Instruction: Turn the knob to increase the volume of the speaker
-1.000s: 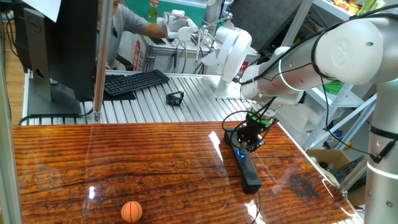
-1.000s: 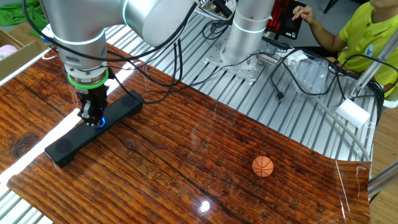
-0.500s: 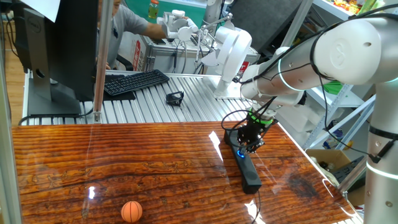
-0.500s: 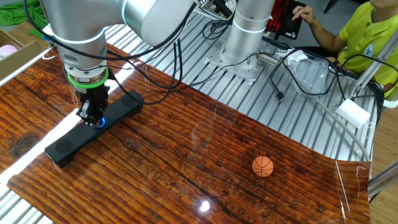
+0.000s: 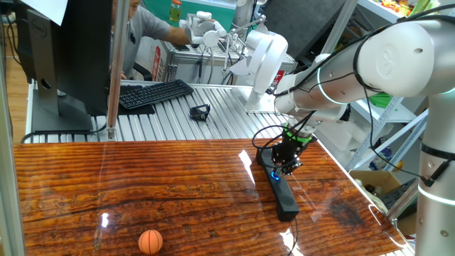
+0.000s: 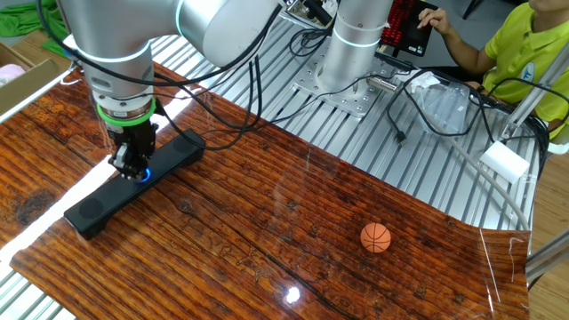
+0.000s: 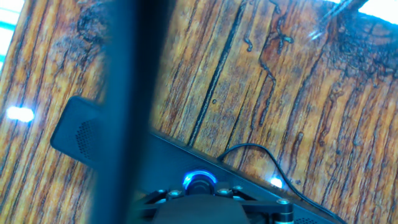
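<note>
Gripper [image 6: 132,166] points straight down, jaws pinched onto the knob [image 7: 199,181] so a wrist roll can turn it. Speaker [image 6: 133,182] lies flat near one end edge of the wooden table [image 6: 267,222], knob facing up for top access. Orange ball [image 6: 375,237] sits well apart.

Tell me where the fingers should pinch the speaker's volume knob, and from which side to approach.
Pinch the knob on its round rim, one finger on each side, coming straight down from above. It is a small round control with a blue glow, facing up from the top of the speaker, which lies flat on the table. The gripper already points down over it, apparently closed on it.
</note>
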### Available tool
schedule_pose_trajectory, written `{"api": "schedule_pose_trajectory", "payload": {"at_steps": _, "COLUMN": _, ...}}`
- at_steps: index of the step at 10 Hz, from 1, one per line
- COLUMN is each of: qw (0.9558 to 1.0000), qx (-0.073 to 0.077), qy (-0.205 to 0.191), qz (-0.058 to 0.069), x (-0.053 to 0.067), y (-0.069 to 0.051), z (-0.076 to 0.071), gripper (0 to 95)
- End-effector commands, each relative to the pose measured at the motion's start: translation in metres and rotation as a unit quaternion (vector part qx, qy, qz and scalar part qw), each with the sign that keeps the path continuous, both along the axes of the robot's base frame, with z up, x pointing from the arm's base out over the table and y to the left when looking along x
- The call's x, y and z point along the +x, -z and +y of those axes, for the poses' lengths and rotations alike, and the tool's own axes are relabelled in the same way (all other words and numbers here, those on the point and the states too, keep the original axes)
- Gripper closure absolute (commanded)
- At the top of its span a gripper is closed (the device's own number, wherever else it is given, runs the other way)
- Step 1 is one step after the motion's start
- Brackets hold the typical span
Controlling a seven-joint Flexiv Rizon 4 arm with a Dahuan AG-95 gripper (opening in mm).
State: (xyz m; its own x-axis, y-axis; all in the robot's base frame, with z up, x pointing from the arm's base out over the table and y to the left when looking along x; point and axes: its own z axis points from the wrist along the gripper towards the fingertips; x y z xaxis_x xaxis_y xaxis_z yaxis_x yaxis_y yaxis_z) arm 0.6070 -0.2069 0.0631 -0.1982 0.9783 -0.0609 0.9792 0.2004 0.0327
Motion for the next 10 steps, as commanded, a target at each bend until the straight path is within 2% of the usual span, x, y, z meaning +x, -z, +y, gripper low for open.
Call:
{"api": "schedule_pose_trajectory", "payload": {"at_steps": 1, "qw": 1.0, "qx": -0.001, "qy": 0.008, "qz": -0.003, "x": 0.0001, "y": 0.0002, "z": -0.0002, "gripper": 95.0}}
{"api": "schedule_pose_trajectory", "payload": {"at_steps": 10, "qw": 0.9979, "qx": 0.003, "qy": 0.064, "qz": -0.005, "x": 0.0001, "y": 0.0005, "z": -0.0007, "gripper": 95.0}}
